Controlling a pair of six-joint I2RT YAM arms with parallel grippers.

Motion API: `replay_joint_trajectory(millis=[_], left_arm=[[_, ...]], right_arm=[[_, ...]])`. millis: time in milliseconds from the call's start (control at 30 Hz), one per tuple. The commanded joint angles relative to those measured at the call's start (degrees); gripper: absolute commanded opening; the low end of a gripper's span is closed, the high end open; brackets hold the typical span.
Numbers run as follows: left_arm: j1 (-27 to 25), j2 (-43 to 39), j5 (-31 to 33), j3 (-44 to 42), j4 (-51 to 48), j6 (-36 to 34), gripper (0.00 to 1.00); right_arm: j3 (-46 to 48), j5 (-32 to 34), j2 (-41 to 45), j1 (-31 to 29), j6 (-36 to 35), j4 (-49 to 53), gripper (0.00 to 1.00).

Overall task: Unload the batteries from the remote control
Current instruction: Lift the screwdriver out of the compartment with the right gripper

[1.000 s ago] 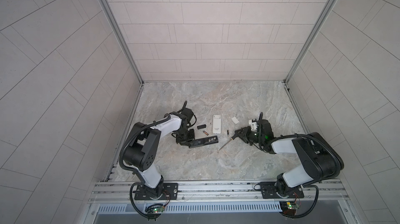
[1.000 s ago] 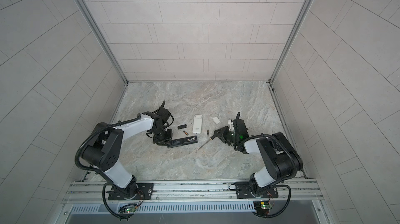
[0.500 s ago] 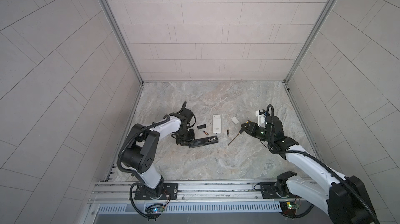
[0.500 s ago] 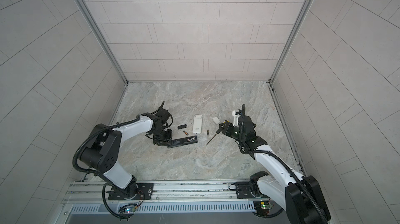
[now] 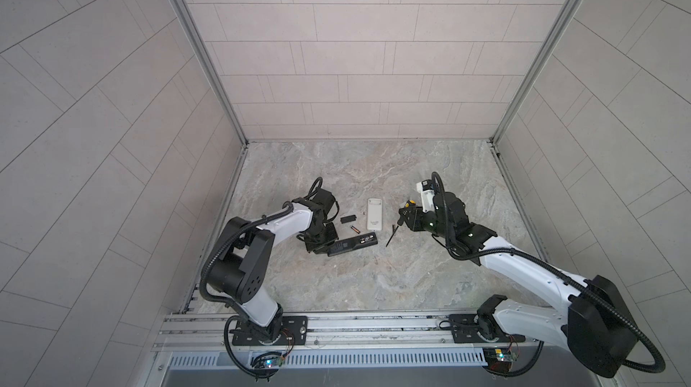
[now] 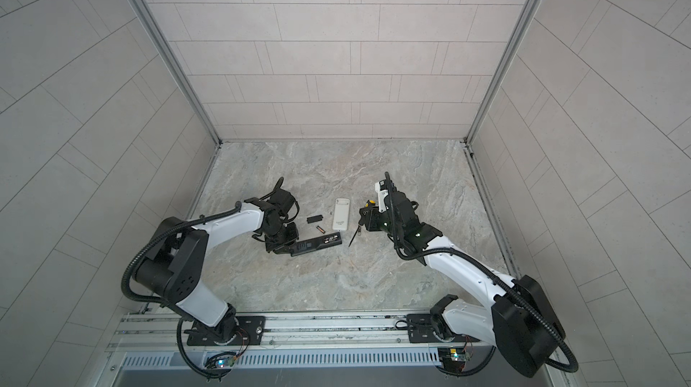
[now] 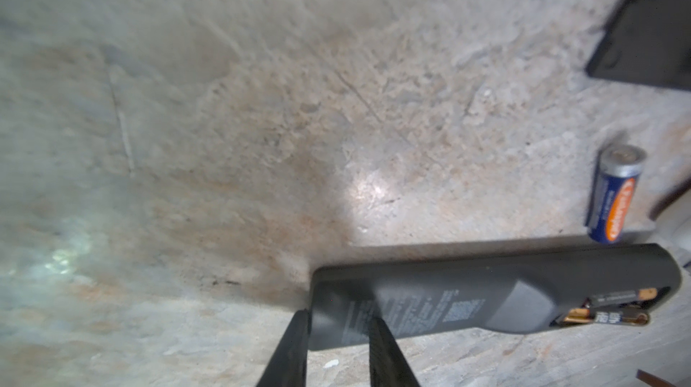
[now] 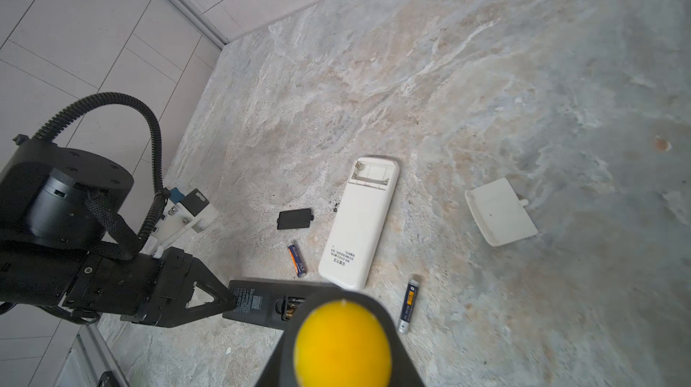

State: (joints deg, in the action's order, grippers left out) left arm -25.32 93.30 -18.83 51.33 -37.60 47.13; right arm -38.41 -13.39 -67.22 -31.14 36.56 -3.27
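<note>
Marbled grey tabletop (image 5: pixel 374 284) enclosed by pale tiled walls; both arms work in the lower middle of both top views.

Left of centre, the left gripper (image 5: pixel 324 250) is clamped on the left end of the black remote (image 5: pixel 353 246), which lies back-up. In the left wrist view its fingers (image 7: pixel 293 347) bracket that end. Two black-and-gold batteries (image 7: pixel 613 310) sit in the remote's open compartment, lower right of that frame, so they are not yet unloaded.

Just above the remote in a top view lie the black cover (image 5: pixel 347 219) and a loose battery (image 5: pixel 354 230), blue and orange up close.

Centre: the white remote (image 5: pixel 375 214), back-up, its compartment empty in the right wrist view. A second loose battery (image 8: pixel 407 304) lies near its lower end.

Right of centre, the right gripper (image 5: pixel 407 217) is closed on the handle of the screwdriver (image 5: pixel 391 236), yellow cap (image 8: pixel 342 344) uppermost, tip pointing down and left.

Change over the last second: the right arm has stretched forward and tipped the screwdriver from a low pose to a steeper one. The left gripper and black remote have not moved.

Judged meaning: the tool is now carried and aimed, probably to pry the remaining cells from the braced black remote.

The white cover (image 8: pixel 499 211) lies at the right of the right wrist frame.
</note>
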Motion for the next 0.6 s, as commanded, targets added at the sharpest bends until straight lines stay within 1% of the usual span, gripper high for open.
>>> replay_joint_trajectory(millis=[0, 133, 233, 567], left_arm=[[-3.9, 2.2, -8.8, -2.1, 11.4, 3.4, 0.28], [-3.9, 2.3, -8.9, -2.2, 11.5, 3.4, 0.28], [-3.8, 2.3, -9.0, -2.4, 11.7, 3.4, 0.28], [-3.8, 2.3, -9.3, -3.2, 12.5, 3.6, 0.28]], right_arm=[[-2.7, 2.5, -1.7, -1.8, -3.0, -2.1, 0.00], [-5.8, 2.6, -5.6, -3.6, -4.1, -2.9, 0.00], [-8.9, 3.5, -8.4, -5.2, -6.3, -2.2, 0.00], [-16.2, 4.8, -14.9, -6.0, -10.6, 1.9, 0.00]])
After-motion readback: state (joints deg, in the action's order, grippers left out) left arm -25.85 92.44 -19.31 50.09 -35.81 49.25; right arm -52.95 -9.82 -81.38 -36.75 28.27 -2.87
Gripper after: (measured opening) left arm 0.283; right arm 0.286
